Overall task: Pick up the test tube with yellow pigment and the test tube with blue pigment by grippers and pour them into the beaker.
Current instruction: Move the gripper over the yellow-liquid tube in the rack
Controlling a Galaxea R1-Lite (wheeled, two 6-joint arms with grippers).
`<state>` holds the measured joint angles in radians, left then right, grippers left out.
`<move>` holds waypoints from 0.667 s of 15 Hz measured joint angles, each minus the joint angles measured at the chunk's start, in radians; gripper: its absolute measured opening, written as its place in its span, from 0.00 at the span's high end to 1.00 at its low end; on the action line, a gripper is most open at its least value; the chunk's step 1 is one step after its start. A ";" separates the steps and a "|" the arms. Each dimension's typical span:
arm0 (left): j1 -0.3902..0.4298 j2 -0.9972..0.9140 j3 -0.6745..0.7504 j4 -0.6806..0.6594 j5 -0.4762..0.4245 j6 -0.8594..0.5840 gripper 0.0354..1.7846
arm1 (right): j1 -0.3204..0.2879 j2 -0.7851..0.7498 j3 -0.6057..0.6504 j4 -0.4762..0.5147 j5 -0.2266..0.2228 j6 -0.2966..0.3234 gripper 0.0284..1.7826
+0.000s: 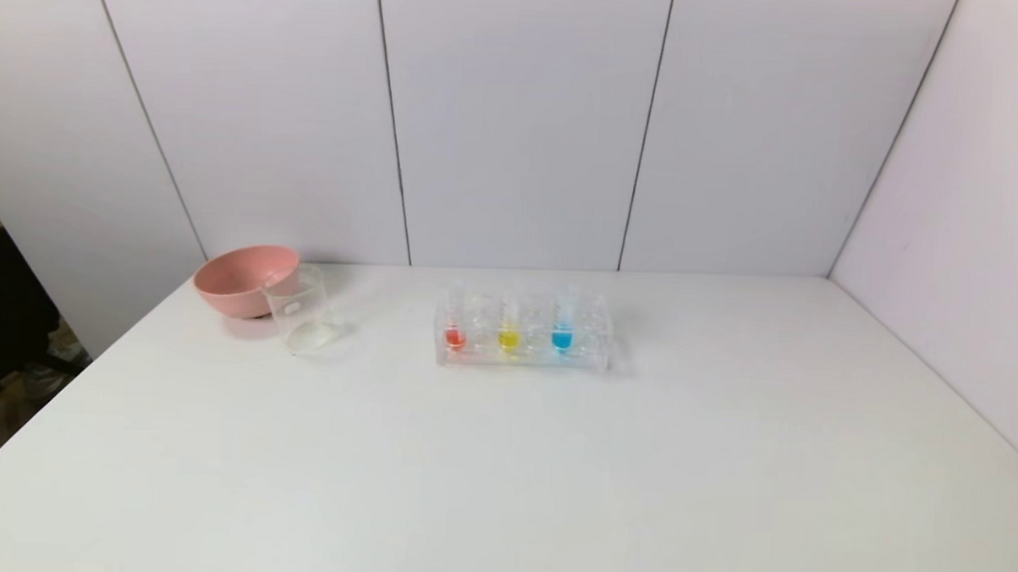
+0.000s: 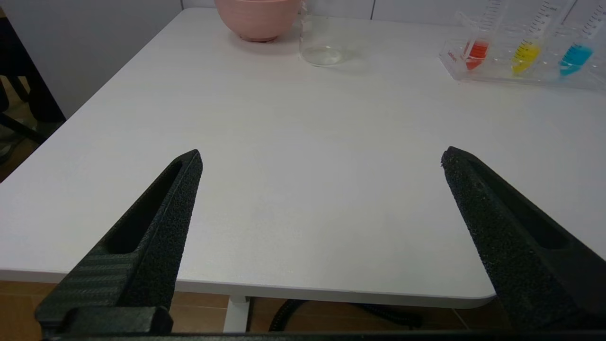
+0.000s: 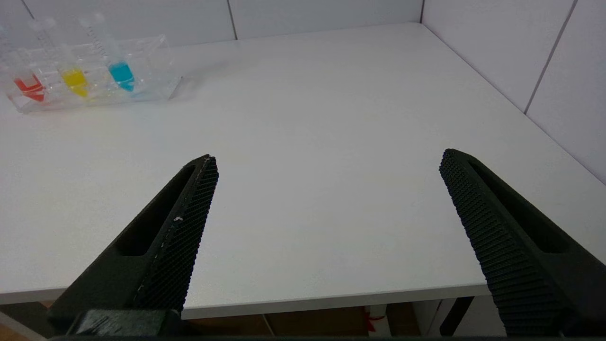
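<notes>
The yellow test tube [image 1: 508, 337] and the blue test tube [image 1: 562, 337] stand upright in a clear rack [image 1: 583, 360] at the table's middle back. They also show in the left wrist view, yellow [image 2: 524, 56] and blue [image 2: 574, 58], and in the right wrist view, yellow [image 3: 75, 79] and blue [image 3: 121, 75]. The clear beaker [image 1: 301, 309] stands left of the rack; it also shows in the left wrist view [image 2: 322, 45]. My left gripper [image 2: 321, 158] and right gripper [image 3: 329, 163] are open and empty at the table's near edge, out of the head view.
A red-liquid tube [image 1: 455, 337] stands in the rack's left end. A pink bowl [image 1: 240, 278] sits behind and left of the beaker. White wall panels close the back and right side. The table's left edge [image 1: 57, 389] drops to the floor.
</notes>
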<state>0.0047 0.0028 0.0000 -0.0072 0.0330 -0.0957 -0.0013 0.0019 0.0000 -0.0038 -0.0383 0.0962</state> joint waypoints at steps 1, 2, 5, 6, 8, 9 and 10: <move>0.000 0.000 0.000 0.000 0.000 0.000 0.01 | 0.000 0.000 0.000 0.000 0.000 0.000 0.04; -0.001 0.000 0.000 0.000 0.000 0.000 0.01 | 0.000 0.000 0.000 0.000 0.000 0.000 0.04; -0.004 0.000 0.000 0.000 0.000 0.000 0.01 | 0.000 0.000 0.000 0.000 0.000 0.000 0.04; -0.005 0.000 0.000 0.000 0.000 0.001 0.01 | 0.000 0.000 0.000 0.000 0.000 0.000 0.04; -0.006 0.000 0.000 0.002 0.002 0.008 0.01 | 0.000 0.000 0.000 0.000 0.000 0.000 0.04; -0.005 0.000 -0.001 0.011 0.004 0.013 0.01 | 0.000 0.000 0.000 0.000 0.000 0.000 0.04; -0.005 0.000 -0.004 0.015 0.006 0.020 0.01 | 0.000 0.000 0.000 0.000 0.000 0.000 0.04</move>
<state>-0.0004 0.0028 -0.0038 0.0077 0.0389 -0.0755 -0.0013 0.0017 0.0000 -0.0043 -0.0383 0.0962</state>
